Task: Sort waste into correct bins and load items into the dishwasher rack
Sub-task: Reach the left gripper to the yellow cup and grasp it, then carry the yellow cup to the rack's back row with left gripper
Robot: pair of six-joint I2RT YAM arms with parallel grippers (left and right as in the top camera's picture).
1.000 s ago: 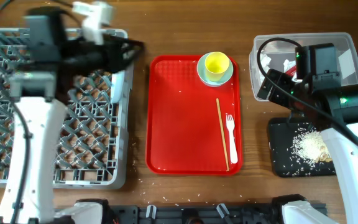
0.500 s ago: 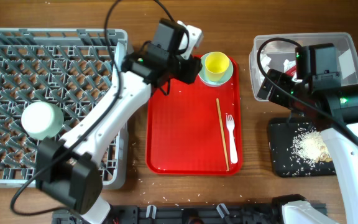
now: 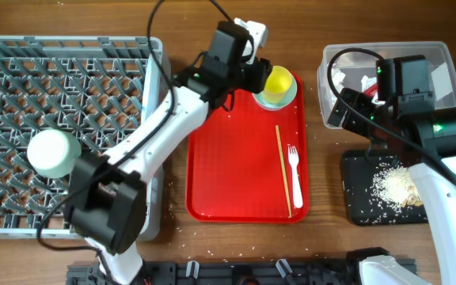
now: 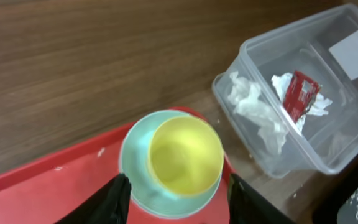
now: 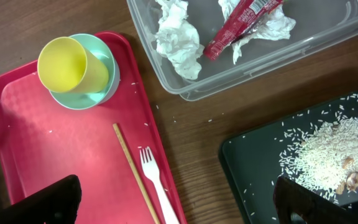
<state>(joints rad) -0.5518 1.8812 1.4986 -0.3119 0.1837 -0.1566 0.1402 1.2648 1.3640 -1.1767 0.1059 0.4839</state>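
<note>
A small yellow cup (image 3: 278,81) stands on the pale green-blue plate (image 3: 290,96) at the back of the red tray. My left gripper (image 3: 256,79) is half open and still well above the table, and its fingers (image 4: 180,198) flank the plate (image 4: 134,171) and cup (image 4: 185,155). A wooden chopstick (image 3: 283,170) and a white fork (image 3: 294,172) lie on the tray's right side. One pale bowl (image 3: 53,153) sits in the grey dishwasher rack (image 3: 93,127). The clear tub (image 3: 442,75) holds white tissue (image 5: 179,40) and the red sachet (image 5: 238,28). Rice (image 3: 394,184) lies on the black tray (image 3: 362,202). My right gripper (image 5: 182,205) is open and empty above the table.
The red tray (image 3: 228,158) lies between the rack and the bins. Loose rice grains are scattered on the wood near the black tray (image 5: 253,174) and along the table's front edge. My right arm (image 3: 430,131) hangs over the tub and the black tray.
My left arm has swung from over the rack to the right, down towards the yellow cup. The pale bowl now shows in the rack. The right arm has not moved.
</note>
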